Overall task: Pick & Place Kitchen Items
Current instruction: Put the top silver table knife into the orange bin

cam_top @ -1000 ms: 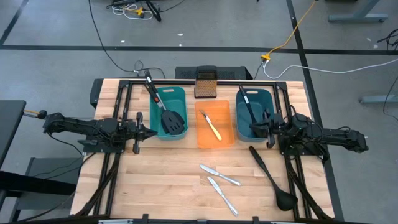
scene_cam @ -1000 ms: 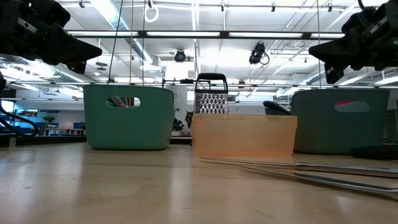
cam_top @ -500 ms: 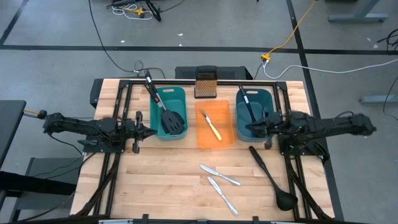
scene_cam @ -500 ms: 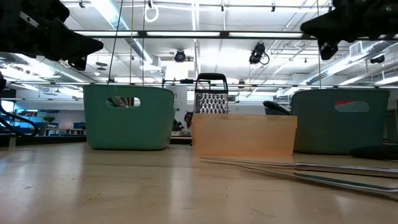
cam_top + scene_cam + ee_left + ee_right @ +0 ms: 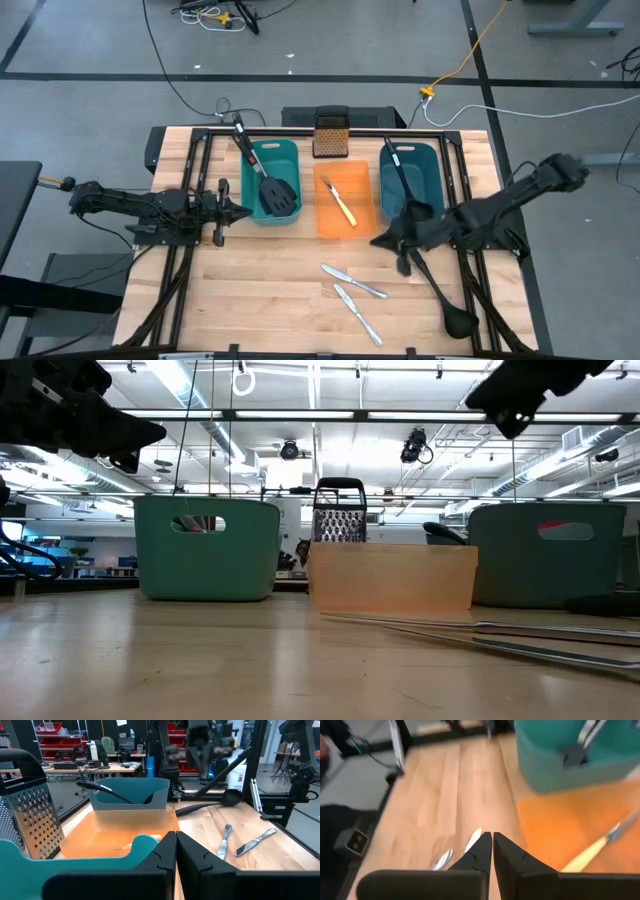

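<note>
Right gripper point(image 5: 385, 240): hanging above the table just in front of the orange bin point(image 5: 345, 212), fingers pressed together and holding nothing.
Left gripper point(image 5: 243, 211): waiting beside the left teal bin point(image 5: 276, 152), fingers together, gripping nothing.
Ladle on table point(image 5: 440, 287): lying diagonally at the right, bowl toward the front edge, handle end under the right arm.
2 silver knives point(image 5: 354, 282): lying near each other on the bare wood in front of the orange bin, second one point(image 5: 358, 314) closer to the front.
Yellow-handled knife point(image 5: 344, 204): lying inside the orange bin.
Spatula point(image 5: 265, 175): resting in the left teal bin, handle sticking out over the back rim.
Right teal bin point(image 5: 407, 180): holding one dark-handled utensil I can't identify.
Grater point(image 5: 330, 134): standing upright behind the orange bin.
Writing: none I can read on anything here.
</note>
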Motion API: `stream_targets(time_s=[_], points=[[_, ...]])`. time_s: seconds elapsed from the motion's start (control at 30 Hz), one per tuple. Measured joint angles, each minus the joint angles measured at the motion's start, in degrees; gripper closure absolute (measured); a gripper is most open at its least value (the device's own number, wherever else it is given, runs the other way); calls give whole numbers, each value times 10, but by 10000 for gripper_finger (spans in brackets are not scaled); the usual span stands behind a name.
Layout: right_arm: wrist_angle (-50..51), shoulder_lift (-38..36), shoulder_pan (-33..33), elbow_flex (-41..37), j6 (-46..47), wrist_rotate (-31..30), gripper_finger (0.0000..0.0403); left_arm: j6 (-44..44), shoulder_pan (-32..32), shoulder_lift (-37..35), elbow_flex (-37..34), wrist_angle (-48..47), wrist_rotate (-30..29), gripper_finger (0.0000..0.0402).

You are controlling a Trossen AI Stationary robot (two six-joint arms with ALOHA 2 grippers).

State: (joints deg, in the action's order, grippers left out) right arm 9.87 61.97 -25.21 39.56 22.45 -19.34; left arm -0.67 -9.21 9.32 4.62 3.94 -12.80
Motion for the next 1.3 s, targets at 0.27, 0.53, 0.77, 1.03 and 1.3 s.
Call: stream_targets(time_s=[0.27, 0.53, 0.77, 1.03, 1.3], points=[[62, 155, -61, 94, 128, 46, 368, -2, 0, 0, 0, 1, 0, 390], [119, 279, -88, 162, 170, 69, 280, -6, 0, 0, 0, 2, 0, 389], [143, 327, -88, 164, 213, 89, 231, -8, 0, 0, 0, 2, 0, 388], [131, 354, -107, 164, 229, 87, 229, -5, 0, 0, 0, 1, 0, 390], [132, 385, -118, 164, 239, 76, 229, -4, 0, 0, 0, 0, 0, 389]])
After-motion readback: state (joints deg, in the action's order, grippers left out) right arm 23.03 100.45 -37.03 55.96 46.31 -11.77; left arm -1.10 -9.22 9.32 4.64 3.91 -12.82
